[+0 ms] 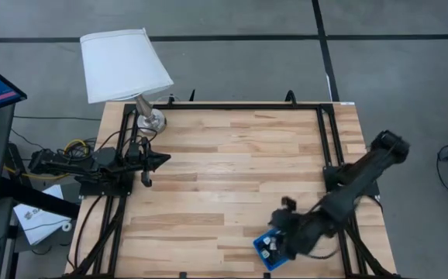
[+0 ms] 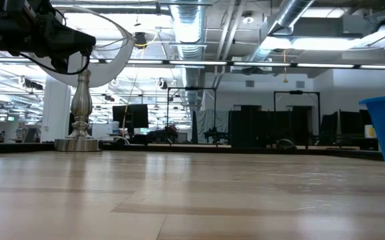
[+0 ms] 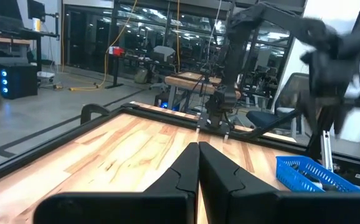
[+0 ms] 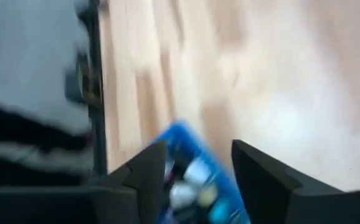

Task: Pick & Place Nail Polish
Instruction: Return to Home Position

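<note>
1. Pale wooden plank worktop (image 1: pixel 224 178).
2. Tiny nail polish bottles (image 1: pixel 270 247) sit inside a small blue plastic bin (image 1: pixel 263 260), near-right edge.
3. Right tool (image 4: pixel 197 152) hovers above it, fingers apart; left tool (image 3: pixel 198 149) pinched together, left side.

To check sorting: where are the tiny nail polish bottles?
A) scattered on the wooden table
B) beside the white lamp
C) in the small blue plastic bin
C: the bottles lie in the blue bin under the open right gripper; the left gripper rests shut at the left edge.
</note>
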Robot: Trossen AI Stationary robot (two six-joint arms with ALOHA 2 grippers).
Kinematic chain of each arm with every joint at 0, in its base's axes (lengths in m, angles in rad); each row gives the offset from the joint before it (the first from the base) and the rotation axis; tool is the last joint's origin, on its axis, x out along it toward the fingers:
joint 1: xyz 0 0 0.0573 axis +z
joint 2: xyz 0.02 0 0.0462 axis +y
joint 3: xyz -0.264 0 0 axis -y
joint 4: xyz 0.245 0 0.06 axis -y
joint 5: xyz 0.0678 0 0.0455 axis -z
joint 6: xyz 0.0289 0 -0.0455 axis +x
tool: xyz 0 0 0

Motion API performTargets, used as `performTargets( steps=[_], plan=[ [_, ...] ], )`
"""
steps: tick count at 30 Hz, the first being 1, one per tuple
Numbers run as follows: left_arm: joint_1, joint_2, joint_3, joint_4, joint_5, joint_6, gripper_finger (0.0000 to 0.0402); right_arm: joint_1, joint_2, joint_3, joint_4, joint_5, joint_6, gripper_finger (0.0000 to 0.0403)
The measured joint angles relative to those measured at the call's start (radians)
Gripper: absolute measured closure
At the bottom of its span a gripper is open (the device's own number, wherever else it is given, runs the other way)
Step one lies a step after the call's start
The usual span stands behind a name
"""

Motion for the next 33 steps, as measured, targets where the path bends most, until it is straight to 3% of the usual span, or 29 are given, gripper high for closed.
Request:
performTargets(
  steps=[3, 7, 9, 12, 15, 22, 26, 30, 33],
  plan=[
    [0.000, 0.000, 0.000, 0.000, 0.000, 0.000, 0.0402, 0.037, -0.144, -0.028, -0.010, 0.202, -0.085, 0.0270],
    [0.000, 0.000, 0.000, 0.000, 0.000, 0.000, 0.0401, 0.117, -0.374, -0.148, 0.001, 0.422, -0.141, 0.0355],
    [0.000, 0.000, 0.000, 0.000, 0.000, 0.000, 0.0402, 0.167, -0.503, -0.242, 0.053, 0.480, -0.172, 0.0390],
    [0.000, 0.000, 0.000, 0.000, 0.000, 0.000, 0.0402, 0.218, -0.696, -0.404, 0.218, 0.517, -0.251, 0.0391],
    [0.000, 0.000, 0.000, 0.002, 0.000, 0.000, 0.0402, 0.233, -0.885, -0.582, 0.457, 0.506, -0.389, 0.0400],
    [0.000, 0.000, 0.000, 0.007, 0.000, 0.000, 0.0402, 0.179, -1.177, -0.931, 0.987, 0.307, -0.762, 0.0402],
    [0.000, 0.000, 0.000, 0.009, 0.000, 0.000, 0.0402, 0.135, -1.281, -1.022, 1.052, 0.229, -0.829, 0.0403],
    [0.000, 0.000, 0.000, 0.014, 0.000, 0.000, 0.0401, 0.102, -1.410, -1.086, 1.024, 0.109, -0.831, 0.0403],
    [0.000, 0.000, 0.000, 0.015, 0.000, 0.000, 0.0401, 0.086, -1.477, -1.144, 0.990, 0.084, -0.831, 0.0403]
  ],
)
